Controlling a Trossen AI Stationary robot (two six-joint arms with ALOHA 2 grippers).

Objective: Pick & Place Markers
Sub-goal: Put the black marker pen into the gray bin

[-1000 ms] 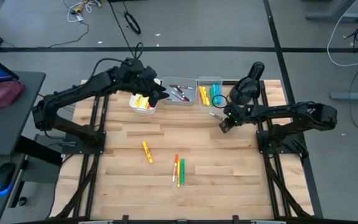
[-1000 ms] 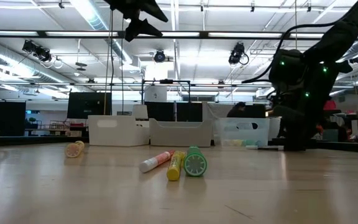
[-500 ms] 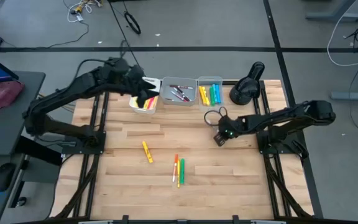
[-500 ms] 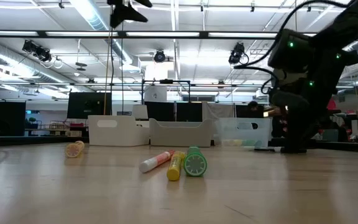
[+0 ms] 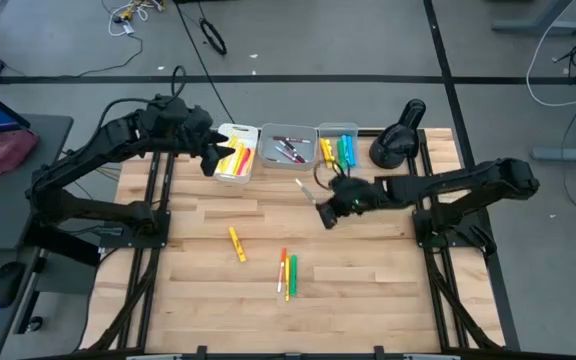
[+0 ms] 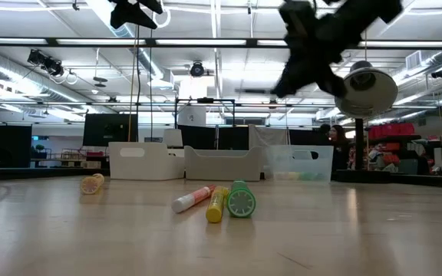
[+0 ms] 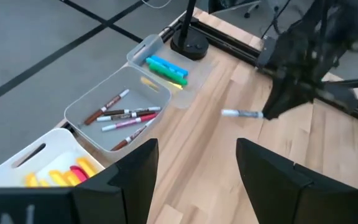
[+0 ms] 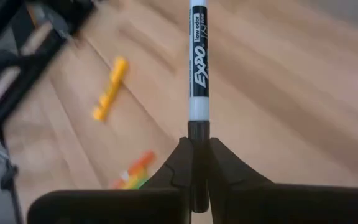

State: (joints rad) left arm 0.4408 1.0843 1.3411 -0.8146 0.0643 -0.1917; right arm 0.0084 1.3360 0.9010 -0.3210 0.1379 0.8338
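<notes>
- Right end effector [image 8: 196, 163] clamped on a white-and-black Expo dry-erase marker [image 8: 198, 59], lifted off the bench [image 5: 368, 270], near the middle, in front of the bins.
- Left end effector [image 7: 194, 162] partly open, empty, hovering above the white bin [image 5: 236, 160] holding yellow and red markers.
- Middle clear bin [image 5: 286, 150]: thin red and white pens.
- Clear bin at the lamp's end [image 5: 338, 148]: yellow, green and blue markers.
- Loose on bench: yellow highlighter [image 5: 236, 243]; orange, yellow, green markers [image 5: 287, 273] side by side.
- Black lamp [image 5: 396, 140] at back corner.
</notes>
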